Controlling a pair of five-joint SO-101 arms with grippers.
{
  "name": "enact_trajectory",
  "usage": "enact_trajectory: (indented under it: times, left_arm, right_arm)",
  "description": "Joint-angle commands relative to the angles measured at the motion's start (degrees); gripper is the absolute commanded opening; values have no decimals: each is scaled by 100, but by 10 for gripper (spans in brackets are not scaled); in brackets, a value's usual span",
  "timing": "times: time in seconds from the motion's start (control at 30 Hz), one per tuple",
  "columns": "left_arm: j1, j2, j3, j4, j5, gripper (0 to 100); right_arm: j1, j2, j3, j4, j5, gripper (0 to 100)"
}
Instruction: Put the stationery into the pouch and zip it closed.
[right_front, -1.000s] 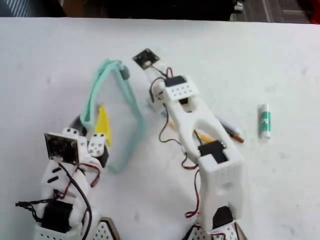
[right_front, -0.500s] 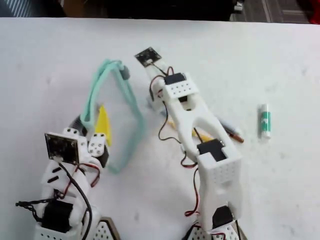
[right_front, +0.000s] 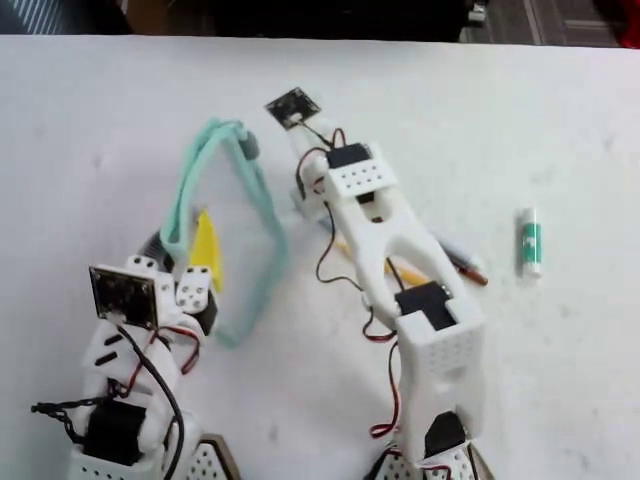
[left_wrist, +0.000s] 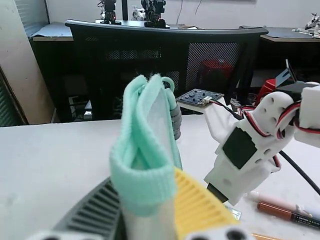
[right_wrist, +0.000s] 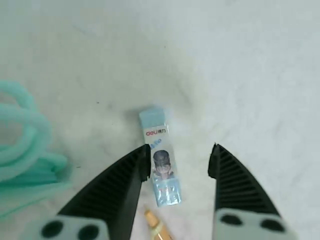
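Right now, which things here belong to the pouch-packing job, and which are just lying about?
Job: pouch, eraser, glue stick, marker.
Lying about: black chair, gear on the far desk.

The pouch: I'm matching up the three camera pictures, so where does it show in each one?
High view: the pouch stands open, left of centre, between the two arms.
Left wrist view: the pouch is central and close up, its wall clamped in the left gripper.
Right wrist view: a slice of the pouch sits at the picture's edge.
Shared landmark: the right gripper, open, close beside the pouch.
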Motion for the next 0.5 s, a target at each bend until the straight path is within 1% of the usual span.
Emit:
enact_trajectory:
  times: [0.0,0.17,0.47]
  left_arm:
    - [-127,-13,53,149,0,24]
    - [-127,-13,53,149,0,24]
    - [-127,-13,53,149,0,24]
  right_arm:
    - [-57,-145,-237,13,-44,176]
    - [-57,233,-255,-259,-44,176]
    - [-57,330,-246,-462,-44,176]
